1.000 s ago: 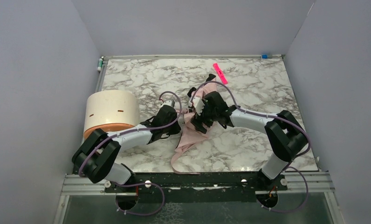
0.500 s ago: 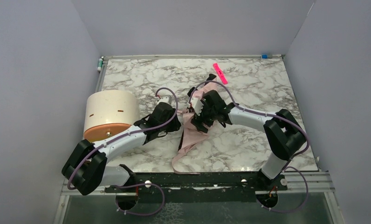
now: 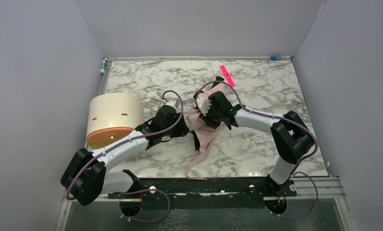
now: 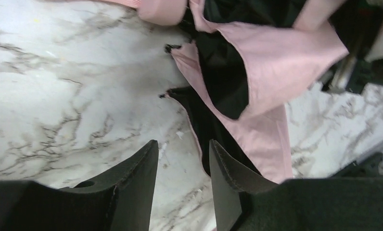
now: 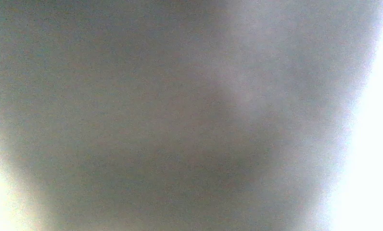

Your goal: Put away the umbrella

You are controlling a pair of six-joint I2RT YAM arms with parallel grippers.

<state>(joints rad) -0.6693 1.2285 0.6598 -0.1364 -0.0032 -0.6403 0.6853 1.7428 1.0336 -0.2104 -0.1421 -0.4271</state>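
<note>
Between the two tools, at the middle of the bench [image 3: 146, 82], lies the umbrella [image 3: 204, 138]. It is a loose heap of pale pink fabric with black lining showing, and a narrow pink tail trails from it toward the near edge.

The left tool [image 4: 183, 144] hovers just left of the heap. Its fingers [image 4: 136, 183] stand apart with only bare marble between them, gripping nothing. The umbrella's folded edge lies just ahead of the tips and to their right. The black lining runs down behind the right-hand finger, but I cannot tell whether it touches.

The right tool [image 3: 210, 114] is pressed onto the far part of the heap. Fabric hides its fingers from above and its own wrist view is only grey blur, so I cannot tell whether it holds the cloth, though it is nearly closed.

A cream cylinder [image 3: 113, 118] with an orange end lies left of the left tool, well apart from the umbrella. A bright pink strip [image 3: 227, 75] lies beyond the right tool.
</note>
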